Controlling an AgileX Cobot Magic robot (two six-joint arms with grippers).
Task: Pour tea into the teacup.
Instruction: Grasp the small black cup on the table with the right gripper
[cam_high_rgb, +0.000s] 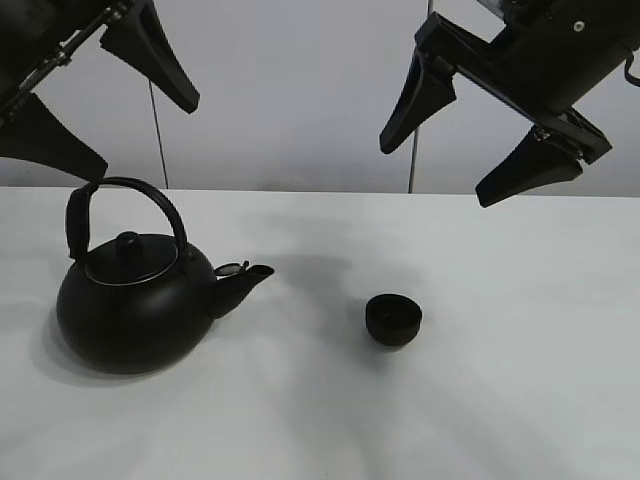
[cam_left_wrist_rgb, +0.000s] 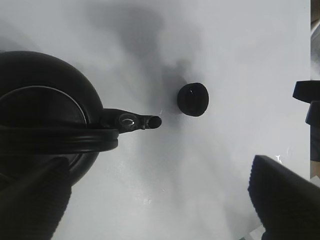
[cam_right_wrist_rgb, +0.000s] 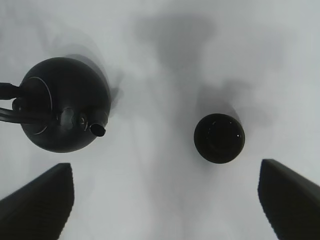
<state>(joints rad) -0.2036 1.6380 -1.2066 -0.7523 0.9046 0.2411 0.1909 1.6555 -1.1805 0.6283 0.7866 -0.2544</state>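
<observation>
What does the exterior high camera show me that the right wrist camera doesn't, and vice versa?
Only exterior high: the left gripper, open over the teapot, and the full arch of its handle. Only right wrist: a straight-down look into the teacup and at the open tip of the spout. Both: the right gripper open and empty, teapot and teacup apart on the white table, spout aimed toward the teacup.

White matte tabletop (cam_high_rgb: 520, 420) with soft grey shadows, plain pale wall (cam_high_rgb: 300, 90) behind, two thin vertical lines (cam_high_rgb: 159, 135)
</observation>
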